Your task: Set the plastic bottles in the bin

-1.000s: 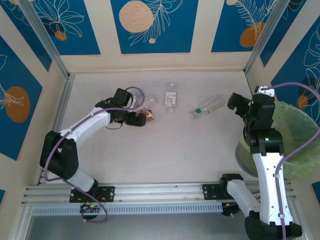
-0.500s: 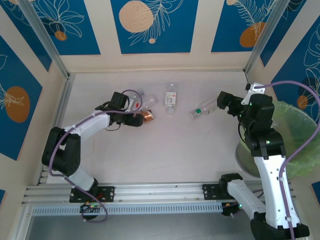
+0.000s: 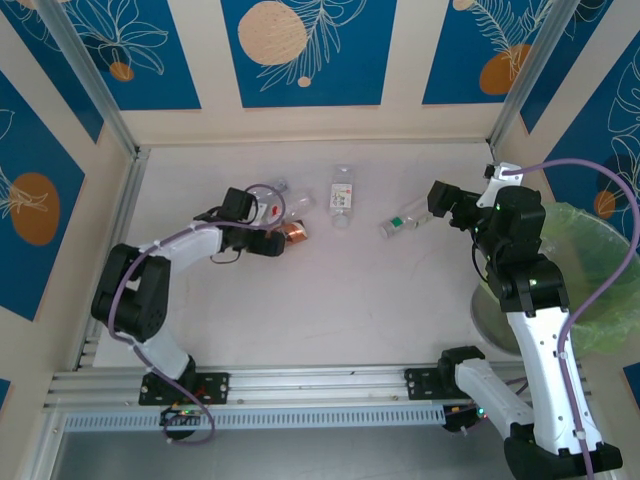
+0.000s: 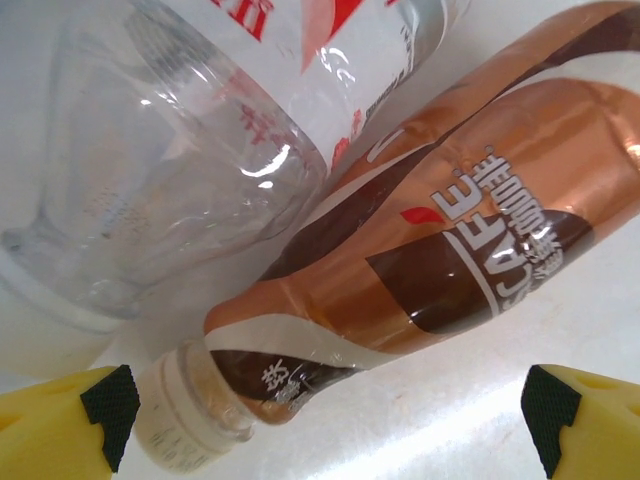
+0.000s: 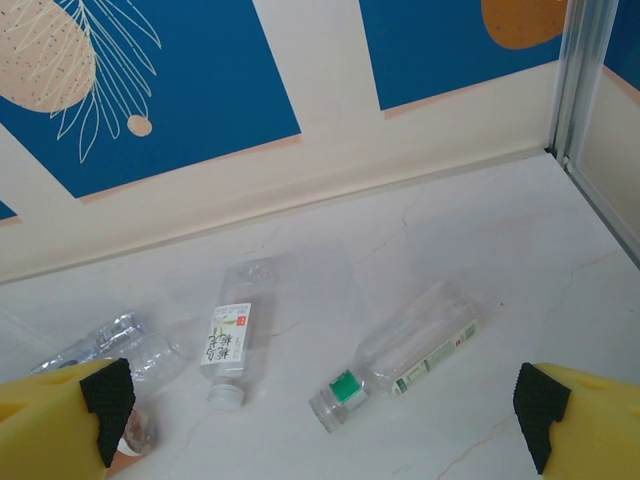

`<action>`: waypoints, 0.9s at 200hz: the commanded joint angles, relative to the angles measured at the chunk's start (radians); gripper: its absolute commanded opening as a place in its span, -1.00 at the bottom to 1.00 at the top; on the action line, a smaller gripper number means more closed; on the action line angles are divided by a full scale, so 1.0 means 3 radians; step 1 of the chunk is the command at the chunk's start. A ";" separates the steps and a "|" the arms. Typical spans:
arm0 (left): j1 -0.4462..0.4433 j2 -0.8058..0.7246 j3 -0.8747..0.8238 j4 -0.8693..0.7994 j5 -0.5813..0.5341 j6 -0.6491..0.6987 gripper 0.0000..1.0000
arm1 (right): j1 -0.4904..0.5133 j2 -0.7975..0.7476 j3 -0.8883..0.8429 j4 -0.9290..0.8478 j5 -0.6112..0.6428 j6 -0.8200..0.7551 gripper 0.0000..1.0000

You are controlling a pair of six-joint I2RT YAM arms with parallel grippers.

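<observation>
Swinging left and farther out, the right tool [image 3: 441,202] has closed in on the green-capped bottle [image 3: 410,215], while the left tool [image 3: 268,240] has barely shifted beside the brown-gold bottle [image 3: 294,233]. Both tools stand wide and hold nothing.

Seen from the left wrist, the brown-gold bottle lies slantwise between the yellow fingers [image 4: 55,425], its cap end near the left one. A clear red-labelled bottle [image 4: 190,150] touches it on the far side. Closing now could pinch both, or the slick crushed body could squirt free.

From the right wrist, the green-capped bottle lies ahead on the surface [image 3: 350,300], seemingly not yet between the fingers. The bin [image 3: 603,262] stands at the right, well apart from every bottle.
</observation>
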 commanded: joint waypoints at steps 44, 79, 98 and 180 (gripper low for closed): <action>-0.0086 0.0045 -0.0196 0.0092 0.0327 0.0066 0.99 | 0.0040 -0.0020 0.0043 0.0022 0.0065 -0.0064 1.00; -0.0244 0.0101 -0.0252 0.0056 0.0107 0.0164 0.92 | 0.0038 0.0009 0.0054 0.0059 0.0045 -0.0058 0.99; -0.0312 0.0123 -0.0238 0.0062 -0.0016 0.0210 0.76 | 0.0045 0.0019 0.0056 0.0064 0.0046 -0.0058 0.99; -0.0573 0.0295 -0.0155 -0.0019 -0.0193 0.0334 0.18 | 0.0055 -0.0014 0.0048 -0.0011 0.0142 -0.0090 0.99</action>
